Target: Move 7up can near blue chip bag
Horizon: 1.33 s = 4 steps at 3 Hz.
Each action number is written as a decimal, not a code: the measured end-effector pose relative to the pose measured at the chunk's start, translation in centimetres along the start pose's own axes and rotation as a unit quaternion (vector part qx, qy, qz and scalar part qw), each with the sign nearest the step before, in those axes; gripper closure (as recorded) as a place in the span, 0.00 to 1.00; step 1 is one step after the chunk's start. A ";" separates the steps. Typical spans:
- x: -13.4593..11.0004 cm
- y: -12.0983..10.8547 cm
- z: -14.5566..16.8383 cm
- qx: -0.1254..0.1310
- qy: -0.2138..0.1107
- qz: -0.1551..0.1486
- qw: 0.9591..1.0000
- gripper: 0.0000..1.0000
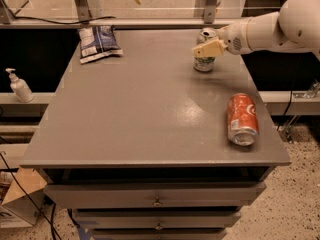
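Observation:
The 7up can [203, 64] stands upright near the table's far right edge, white and green with a silver top. My gripper [205, 47], on a white arm coming in from the right, is at the can's upper part and covers some of it. The blue chip bag [98, 42] lies flat at the far left corner of the table, well away from the can and the gripper.
An orange-red soda can [242, 119] lies on its side near the table's right front edge. The grey table [140, 114] has drawers below its front. A soap dispenser [19, 85] stands on a ledge to the left. A glass panel and metal posts run behind the table.

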<state>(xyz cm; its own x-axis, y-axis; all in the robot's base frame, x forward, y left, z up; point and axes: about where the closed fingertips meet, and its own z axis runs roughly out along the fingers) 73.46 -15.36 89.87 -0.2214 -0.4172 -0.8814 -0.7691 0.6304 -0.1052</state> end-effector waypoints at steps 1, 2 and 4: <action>0.1 0.6 0.2 -0.012 -0.005 0.002 1.000 0.64; -1.4 1.6 0.0 -0.037 -0.026 0.008 0.999 0.88; -0.8 1.6 0.5 -0.033 -0.022 0.021 0.999 1.00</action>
<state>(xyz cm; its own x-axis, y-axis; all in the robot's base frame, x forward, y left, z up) 72.70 -13.66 90.19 -0.2291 -0.3616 -0.9037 -0.7975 0.6021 -0.0387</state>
